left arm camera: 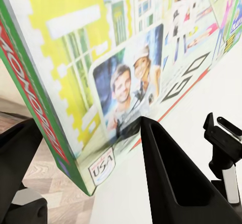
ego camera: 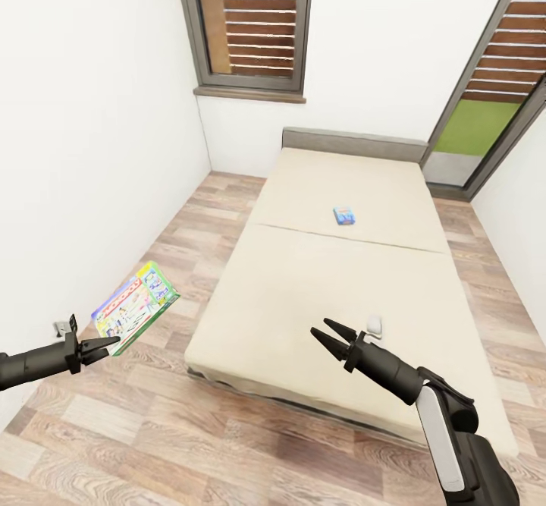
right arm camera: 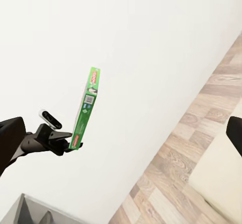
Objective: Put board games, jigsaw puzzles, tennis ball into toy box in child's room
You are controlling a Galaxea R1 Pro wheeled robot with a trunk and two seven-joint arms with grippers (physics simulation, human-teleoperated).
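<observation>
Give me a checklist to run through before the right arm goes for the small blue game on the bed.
1. Large board game clamped in left gripper: ok.
2. Right gripper open and carrying nothing: ok.
3. Small blue board game lying flat on the bed: ok.
4. Blue game near the right gripper: not ok, it lies well beyond it, toward the headboard.
5. Toy box location: cannot tell.

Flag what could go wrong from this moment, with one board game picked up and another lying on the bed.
The left gripper pinches the large board game only at one corner, so the box could pivot or slip out while being carried. The small blue board game lies far up the bed, well beyond the open right gripper; reaching it may need a long stretch or moving the base.
</observation>
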